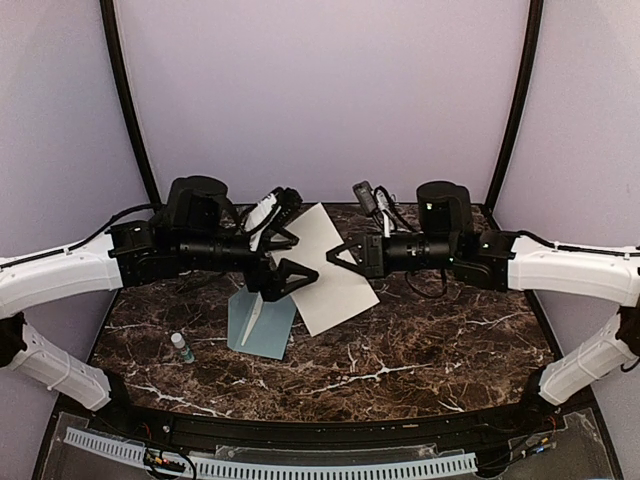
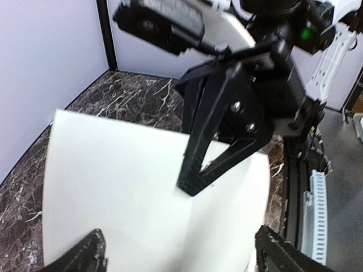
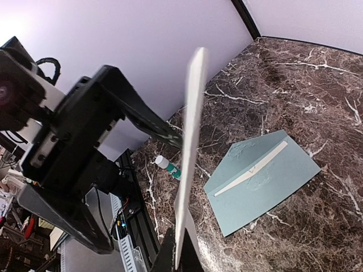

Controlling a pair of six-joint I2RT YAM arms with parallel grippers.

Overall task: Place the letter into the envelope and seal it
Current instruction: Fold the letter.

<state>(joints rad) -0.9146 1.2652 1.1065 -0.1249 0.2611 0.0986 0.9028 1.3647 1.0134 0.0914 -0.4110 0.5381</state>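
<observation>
1. Left wrist view: the right gripper [image 2: 190,185] is clamped on the letter [image 2: 113,187]. One of its black fingers lies across the sheet's plain whitish face, with its tip near the middle of the sheet.
2. In the same view the left gripper [image 2: 180,245] has its jaws spread wide. One fingertip sits at each lower corner of the picture, and the sheet faces the camera between them. Neither fingertip can be seen pressing on the paper.
3. In the right wrist view the letter [image 3: 191,130] appears edge-on, a thin upright strip rising from between that gripper's own fingers [image 3: 177,258]. It is held up off the table [image 3: 295,73].
4. In the top external view the two grippers meet nose to nose above the middle of the table [image 1: 430,340]. The left gripper [image 1: 303,257] comes in from the left and the right gripper [image 1: 338,254] from the right, with the tilted letter [image 1: 340,290] between them.
5. The envelope [image 1: 262,328] lies flat on the dark marbled table, below the left gripper and just beside the letter's lower corner. The right wrist view shows the envelope [image 3: 266,187] teal side up with a pale strip across it, apart from the lifted sheet.
6. A small bottle [image 1: 182,347], white with a green part, sits on the table left of the envelope, near the front edge.
</observation>
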